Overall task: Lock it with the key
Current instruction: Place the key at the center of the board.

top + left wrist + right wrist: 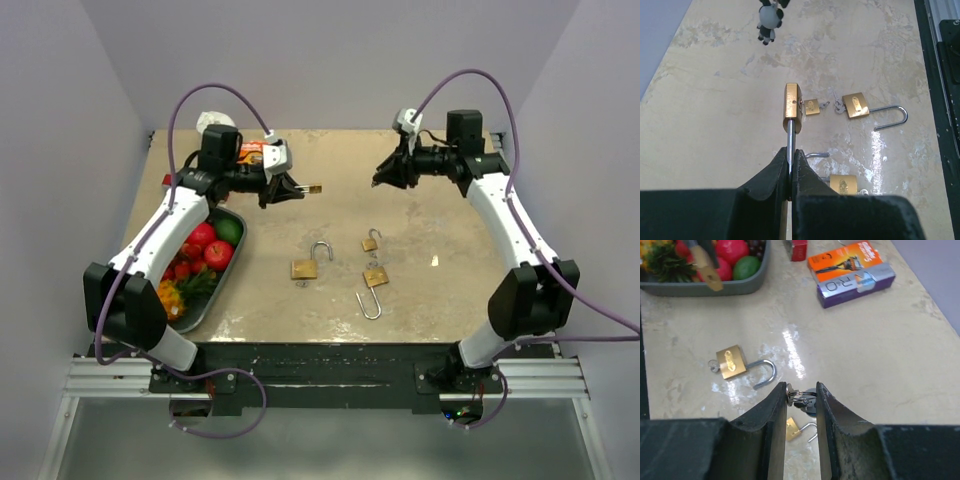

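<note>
My left gripper (291, 189) is shut on the steel shackle of a brass padlock (793, 106), holding it in the air with the body pointing away from the fingers (807, 172). This padlock (314, 188) juts toward the table's middle, and it also shows in the right wrist view as the raised padlock (708, 269) at top left. Facing it from the right, my right gripper (384, 178) hangs above the table. It is shut on a small key (796, 395) on a wire ring, pinched between the fingers (774, 412).
Three more open padlocks lie on the table: one (305, 268) left of centre, a small one (371, 243) and one (375, 278) with a long shackle. A grey tray (228, 285) of fruit stands at the left. A razor box (855, 272) lies at the back.
</note>
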Available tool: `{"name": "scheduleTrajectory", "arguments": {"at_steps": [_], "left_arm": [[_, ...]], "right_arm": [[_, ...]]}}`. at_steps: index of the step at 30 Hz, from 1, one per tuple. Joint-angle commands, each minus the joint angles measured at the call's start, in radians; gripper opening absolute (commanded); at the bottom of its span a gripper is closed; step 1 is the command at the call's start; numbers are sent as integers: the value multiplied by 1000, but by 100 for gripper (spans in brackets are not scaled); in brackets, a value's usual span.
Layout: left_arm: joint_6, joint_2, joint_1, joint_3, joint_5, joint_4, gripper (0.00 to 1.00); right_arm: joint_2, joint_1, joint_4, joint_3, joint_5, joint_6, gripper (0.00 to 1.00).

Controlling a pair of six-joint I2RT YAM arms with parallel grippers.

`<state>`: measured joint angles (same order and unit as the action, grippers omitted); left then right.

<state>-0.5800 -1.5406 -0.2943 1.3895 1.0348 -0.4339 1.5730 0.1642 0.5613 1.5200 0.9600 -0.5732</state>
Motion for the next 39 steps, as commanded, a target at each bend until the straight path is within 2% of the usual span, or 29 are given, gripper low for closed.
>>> {"name": "scheduleTrajectory", "arguments": {"at_steps": [1, 5, 10, 15, 20, 22, 27, 30, 39], "left_arm": [[20, 3, 4, -15, -5, 78, 0], [69, 13, 4, -47, -39, 145, 0], [115, 40, 4, -102, -93, 188, 0], [158, 60, 4, -155, -122, 250, 0], [177, 56, 4, -182, -134, 282, 0], [177, 48, 4, -184, -133, 285, 0], [178, 25, 6, -179, -139, 297, 0], [184, 7, 6, -170, -134, 304, 0], [170, -19, 6, -153, -139, 293, 0]], "right_arm": [[70, -45, -244, 23, -99, 171, 0], [220, -51, -368, 100, -234, 280, 0], [427, -54, -488, 221, -366, 328, 0], [597, -54, -544, 366, -478, 342, 0], [764, -54, -557, 499, -520, 360, 0], [800, -54, -557, 552, -553, 372, 0], [867, -54, -690, 578, -624, 378, 0], [918, -54, -670, 618, -649, 385, 0], [894, -57, -641, 519, -650, 345, 0]]}}
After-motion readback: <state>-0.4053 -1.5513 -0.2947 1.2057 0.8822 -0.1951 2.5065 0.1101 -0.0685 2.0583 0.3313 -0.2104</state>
